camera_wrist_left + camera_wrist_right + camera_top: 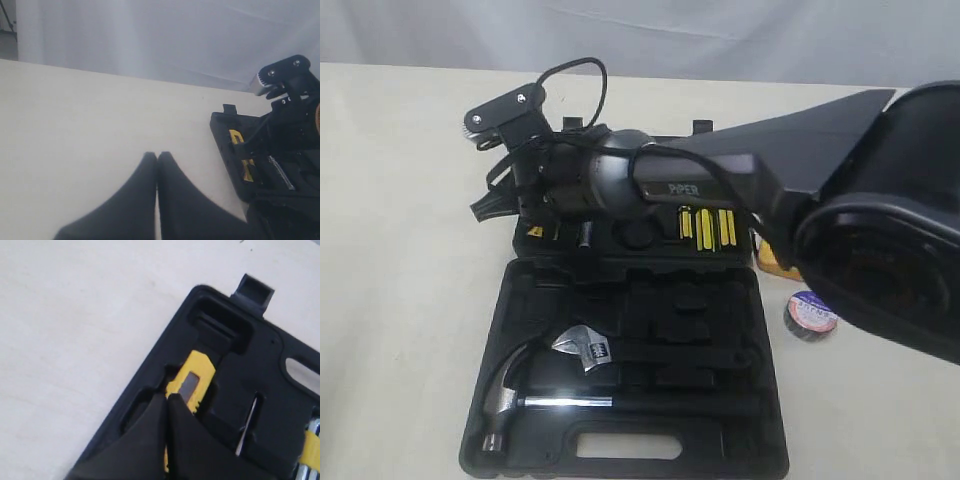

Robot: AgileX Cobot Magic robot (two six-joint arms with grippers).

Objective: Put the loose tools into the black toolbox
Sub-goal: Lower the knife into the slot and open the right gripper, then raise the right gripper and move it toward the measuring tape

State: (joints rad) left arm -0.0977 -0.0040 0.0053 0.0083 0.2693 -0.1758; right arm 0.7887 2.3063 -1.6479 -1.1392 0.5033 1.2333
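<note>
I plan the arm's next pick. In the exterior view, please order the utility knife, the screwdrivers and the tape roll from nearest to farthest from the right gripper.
1. The utility knife, under the right gripper, in the far left corner of the toolbox.
2. The screwdrivers, in the same far half, toward its right end.
3. The tape roll, on the table, right of the toolbox.

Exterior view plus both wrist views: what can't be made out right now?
- utility knife: right wrist view, one end under the shut right gripper; gripped or only touched, unclear.
- yellow object beside the black toolbox: exterior view, mostly behind a blurred dark housing; unidentifiable.
- tape roll: exterior view, label print too small to read.
- toolbox's far half: exterior view, largely covered by the right arm.
</note>
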